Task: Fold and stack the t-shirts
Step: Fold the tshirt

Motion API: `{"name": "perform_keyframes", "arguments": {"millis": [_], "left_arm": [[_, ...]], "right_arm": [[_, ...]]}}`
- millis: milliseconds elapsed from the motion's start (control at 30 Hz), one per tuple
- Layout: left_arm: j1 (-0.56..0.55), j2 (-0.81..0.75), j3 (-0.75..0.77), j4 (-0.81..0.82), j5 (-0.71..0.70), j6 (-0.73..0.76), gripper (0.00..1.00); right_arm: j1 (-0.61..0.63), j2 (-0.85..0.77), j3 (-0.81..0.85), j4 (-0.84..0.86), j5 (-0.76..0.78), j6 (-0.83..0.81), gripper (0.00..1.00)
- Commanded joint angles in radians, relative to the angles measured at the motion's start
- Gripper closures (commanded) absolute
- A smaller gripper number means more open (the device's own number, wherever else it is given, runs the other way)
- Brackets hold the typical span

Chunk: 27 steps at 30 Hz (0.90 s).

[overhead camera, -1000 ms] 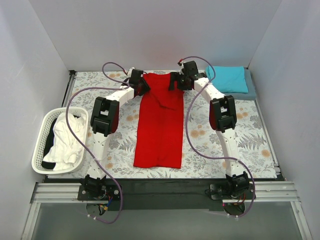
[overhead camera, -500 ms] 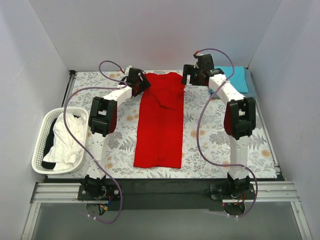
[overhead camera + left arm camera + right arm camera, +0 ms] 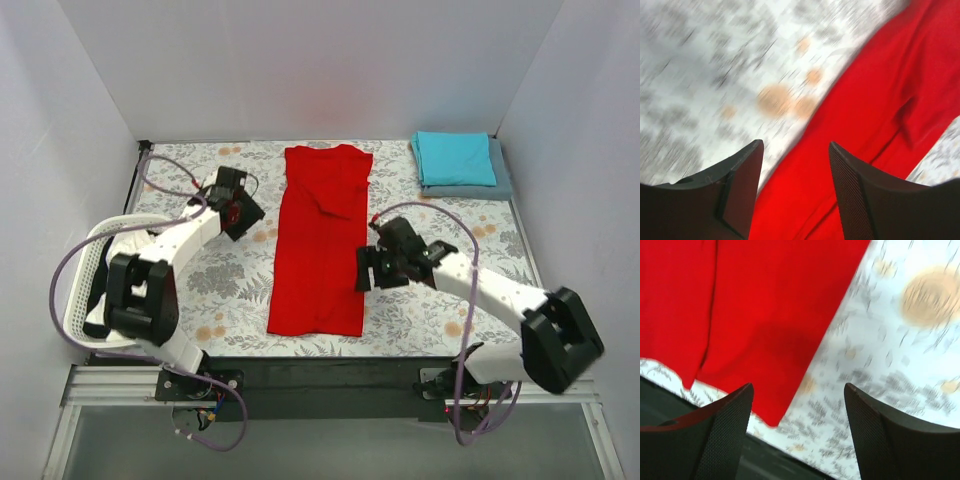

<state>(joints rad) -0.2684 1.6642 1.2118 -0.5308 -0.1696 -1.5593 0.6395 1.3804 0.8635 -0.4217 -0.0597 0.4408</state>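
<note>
While hanging wide and empty at either side of the red shirt (image 3: pixel 320 240), caught mid-job: left fingers (image 3: pixel 747 170) near its left edge toward the far end, right fingers (image 3: pixel 730 425) close by its right edge toward the near end. Judged next: halving the long red strip. Bring both sets of fingers to the near end, one per corner; pinch every layer at once, not the top ply alone. Lift no higher than needed, carry both corners away at one pace, lay near end onto far end, then let go together to avoid a skewed fold. Watch for soft cloth dragging on the flower-patterned counter (image 3: pixel 510 235) and pulling the folded-in sides loose. Beyond and right of the right fingers, in the far corner: teal shirt (image 3: pixel 455 158) folded atop a grey-blue shirt (image 3: pixel 468 189), likely the stack to join. Nearer the bases and left of the left fingers: white basket (image 3: pixel 85 280). White walls (image 3: pixel 330 70) on three sides.
</note>
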Motion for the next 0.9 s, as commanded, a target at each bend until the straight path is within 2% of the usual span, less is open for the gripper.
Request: {"name": "perform_keyframes", "arguments": {"millis": [0,67,167,300,333,467,767,867], "left_arm": [[-0.025,-0.180,-0.195,-0.181,-0.050,-0.077,0.47],[-0.055,-0.330,-0.282,-0.196,-0.044,-0.107,0.48],[-0.104,-0.496,-0.411,-0.221,-0.034,-0.154,0.50],[-0.164,-0.604,-0.533,-0.241,-0.021,-0.206,0.52],[-0.173,-0.610,-0.572,-0.235,-0.013,-0.211,0.53],[-0.228,-0.616,-0.644,-0.219,0.034,-0.226,0.54],[-0.341,-0.667,-0.747,-0.115,0.116,-0.268,0.54],[-0.354,-0.656,-0.752,-0.107,0.114,-0.266,0.54]], "right_arm": [[0.113,-0.179,-0.131,0.026,0.009,0.163,0.21],[0.182,-0.246,-0.188,0.021,0.047,0.222,0.23],[0.307,-0.253,-0.205,0.012,0.122,0.302,0.26],[0.438,-0.192,-0.196,0.009,0.221,0.377,0.35],[0.451,-0.181,-0.195,0.009,0.256,0.398,0.38],[0.500,-0.130,-0.193,0.001,0.328,0.447,0.39],[0.528,-0.073,-0.199,0.015,0.393,0.503,0.39],[0.526,-0.058,-0.205,0.020,0.397,0.509,0.46]]}}
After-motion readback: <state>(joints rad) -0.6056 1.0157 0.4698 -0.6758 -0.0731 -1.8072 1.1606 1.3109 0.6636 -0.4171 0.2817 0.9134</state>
